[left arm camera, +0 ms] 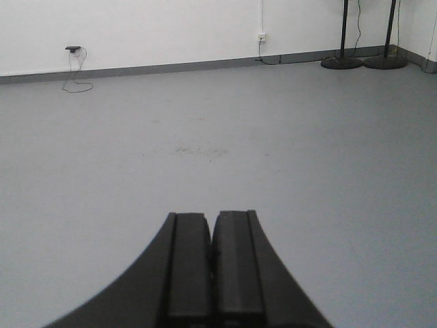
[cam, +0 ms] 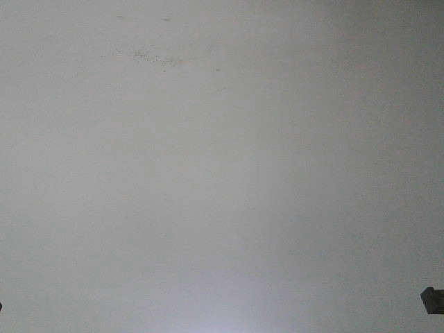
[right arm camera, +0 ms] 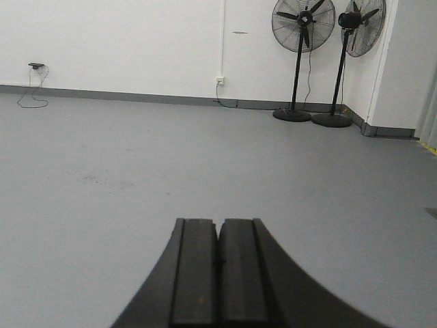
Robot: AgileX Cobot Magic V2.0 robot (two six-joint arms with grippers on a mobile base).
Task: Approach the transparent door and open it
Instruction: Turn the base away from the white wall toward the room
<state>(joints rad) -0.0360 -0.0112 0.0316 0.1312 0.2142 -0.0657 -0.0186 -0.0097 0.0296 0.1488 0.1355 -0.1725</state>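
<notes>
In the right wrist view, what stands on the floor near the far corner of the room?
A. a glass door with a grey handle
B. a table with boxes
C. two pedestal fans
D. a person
C: a black pedestal fan and a second fan stand side by side on round bases in front of the white wall.

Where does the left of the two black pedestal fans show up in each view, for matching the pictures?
Exterior front-facing: not in it; only grey floor shows.
Left wrist-mounted: left fan at top right, only its pole and round base, head cut off.
Right wrist-mounted: left fan at upper right, the top of its head cut off.
Shared landmark: the wall socket, left of the fan in both wrist views.
</notes>
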